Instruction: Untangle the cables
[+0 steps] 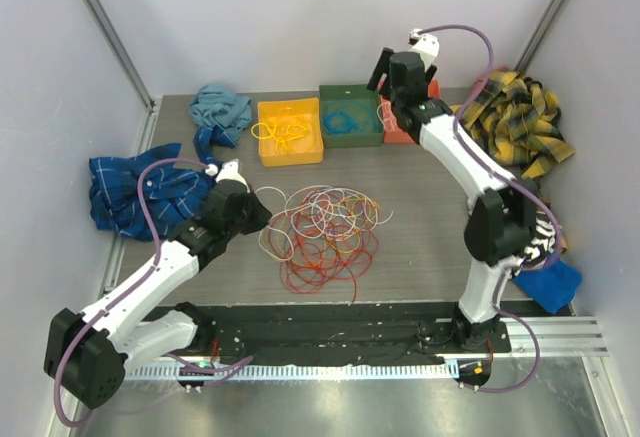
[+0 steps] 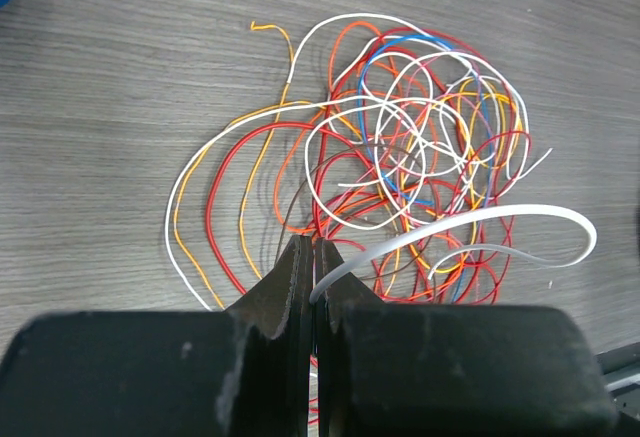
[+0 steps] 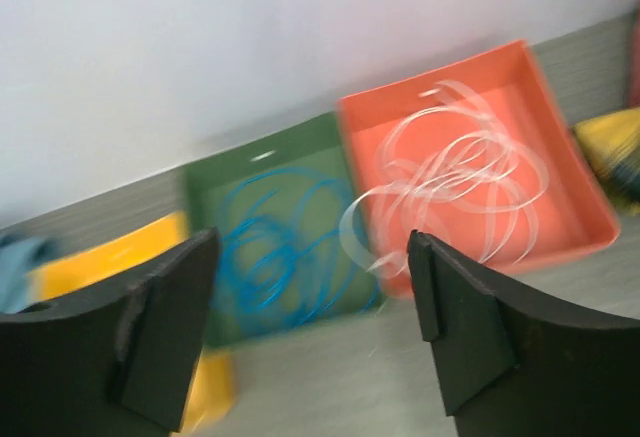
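Nearer the arm bases than the green tray (image 1: 350,91), out on the open desk (image 1: 430,227), the cables (image 1: 325,227) lie in one loose heap. Red, orange, yellow and white loops cross one another, and a few blue strands show in the left wrist view. The left fingers (image 2: 308,277) sit at the side of the heap farthest left of the green tray. They are pressed together on a white cable (image 2: 500,212), which leaves their tips and arcs over the heap to a free end.

The right fingers (image 1: 383,69) hang in the air just right of the green tray and higher than it. They stand wide apart with nothing between them, and their wrist view is blurred.

Inside the green tray lies a blue coil (image 3: 285,252). Just beside the green tray on its left is a yellow tray (image 1: 263,142) holding yellow coils (image 1: 287,129). Just beside it on its right is an orange tray (image 3: 575,172) holding white coils (image 3: 455,172).

Left of the green tray, past the yellow one, a grey-blue cloth (image 1: 220,107) lies bunched. A blue plaid cloth (image 1: 125,192) lies farther left and nearer the bases. Right of the green tray, beyond the orange one, a yellow plaid cloth (image 1: 520,122) is heaped against the wall.
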